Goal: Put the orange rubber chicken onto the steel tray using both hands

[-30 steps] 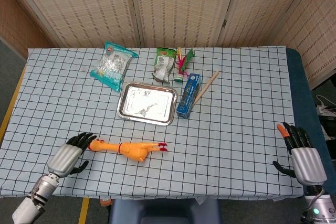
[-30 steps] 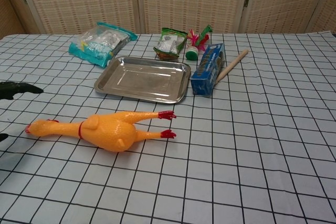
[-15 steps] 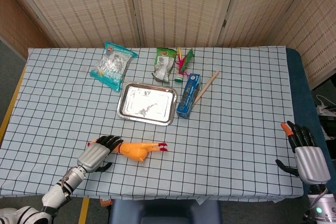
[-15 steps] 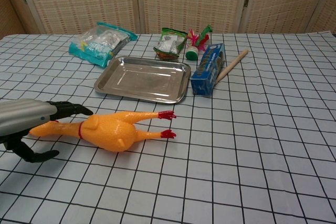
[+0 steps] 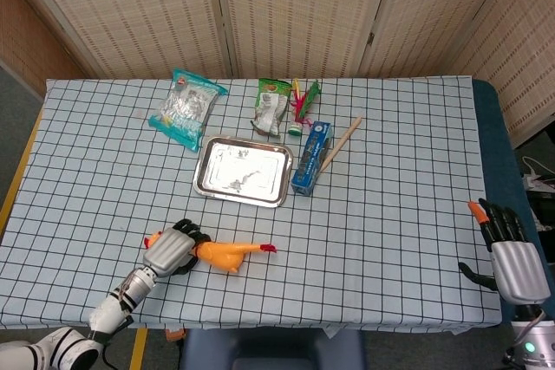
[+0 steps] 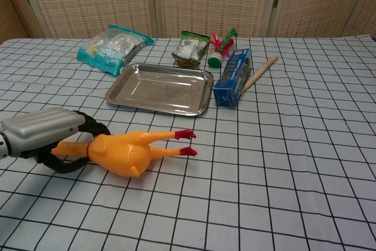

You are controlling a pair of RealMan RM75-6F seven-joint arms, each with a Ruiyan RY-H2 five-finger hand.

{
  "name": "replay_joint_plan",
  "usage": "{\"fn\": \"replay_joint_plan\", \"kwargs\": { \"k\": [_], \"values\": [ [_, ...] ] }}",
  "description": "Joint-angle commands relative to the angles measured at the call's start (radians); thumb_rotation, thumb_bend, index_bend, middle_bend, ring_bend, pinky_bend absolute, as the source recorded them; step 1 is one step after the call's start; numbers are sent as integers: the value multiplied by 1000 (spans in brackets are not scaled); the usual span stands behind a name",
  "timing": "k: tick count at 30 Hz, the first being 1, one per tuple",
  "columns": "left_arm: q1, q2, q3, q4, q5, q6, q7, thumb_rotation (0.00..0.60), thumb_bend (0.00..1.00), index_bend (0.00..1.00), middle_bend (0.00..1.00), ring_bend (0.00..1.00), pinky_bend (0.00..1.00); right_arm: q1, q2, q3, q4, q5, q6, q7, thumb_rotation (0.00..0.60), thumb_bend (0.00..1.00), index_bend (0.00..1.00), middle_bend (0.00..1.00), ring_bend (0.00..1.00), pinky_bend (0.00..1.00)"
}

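The orange rubber chicken (image 5: 227, 254) (image 6: 124, 151) lies on the checked cloth near the table's front left, red feet pointing right. My left hand (image 5: 173, 249) (image 6: 46, 136) grips its neck, dark fingers curled over and under it, and the head pokes out to the left. The steel tray (image 5: 247, 171) (image 6: 158, 89) sits bare behind the chicken, a short way further in. My right hand (image 5: 507, 253) hovers at the table's right front edge, far from the chicken, fingers apart and holding nothing. The chest view does not show it.
Behind the tray lie a teal snack bag (image 5: 185, 108) (image 6: 113, 47), a green packet (image 5: 271, 106) and a feathered toy (image 5: 301, 101). A blue box (image 5: 311, 157) (image 6: 232, 77) with a wooden stick (image 5: 341, 143) lying beside it stands right of the tray.
My left hand moved right from beside the chicken's head and closed around its neck. The chicken shifted slightly. The right hand drifted a little to the right.
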Motion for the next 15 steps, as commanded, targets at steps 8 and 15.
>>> {"fn": "replay_joint_plan", "kwargs": {
  "k": [8, 15],
  "values": [
    [28, -28, -5, 35, 49, 156, -81, 600, 734, 801, 734, 482, 392, -7, 0, -11, -14, -36, 21, -5, 600, 123, 0, 0, 0, 0],
    [31, 8, -29, -50, 35, 200, -66, 600, 739, 812, 756, 535, 470, 110, 88, -5, -165, -106, -121, 61, 600, 123, 0, 0, 0, 0]
  ]
}}
